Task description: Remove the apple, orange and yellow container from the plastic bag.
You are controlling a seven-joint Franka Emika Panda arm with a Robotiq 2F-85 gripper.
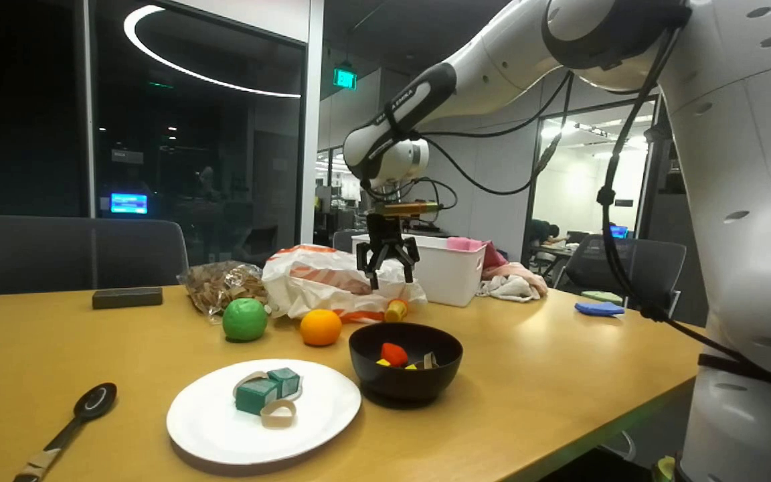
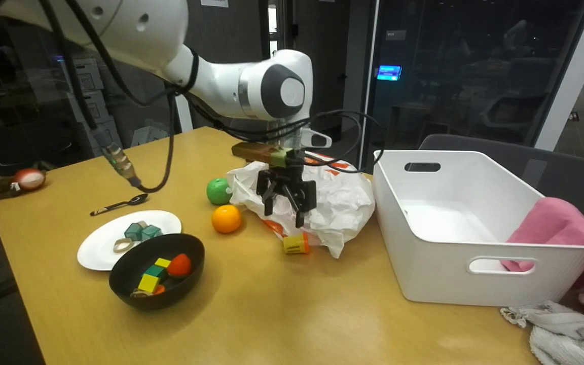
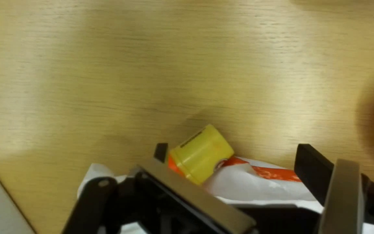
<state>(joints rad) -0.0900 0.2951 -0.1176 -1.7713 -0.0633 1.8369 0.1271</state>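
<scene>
Near the middle of the wrist view, the yellow container [image 3: 205, 154] lies on its side at the crumpled edge of the plastic bag [image 3: 261, 187]; part of its lid end is hidden, so whether any plastic overlaps it cannot be told. Over the bag in both exterior views, the gripper [image 2: 284, 214] hangs with its fingers well apart and nothing between them. Left of centre in an exterior view, the apple [image 1: 245, 319] and the orange [image 1: 320, 327] sit on the table [image 1: 526, 388] outside the bag, so freeing the container is probably the step in hand.

A good pick likely starts with alignment: in the wrist view the container sits closer to the finger on the left, so the gap should centre on it before any descent. Its length slants from lower left to upper right, so a wrist turn would let the fingers meet across its round sides. Coming down off-centre could set it rolling; closing too low in that view may pinch the bag. Once gripped, a small lift toward the top of the wrist view should part it from the bag, well short of the bowl [image 1: 402, 387].
</scene>
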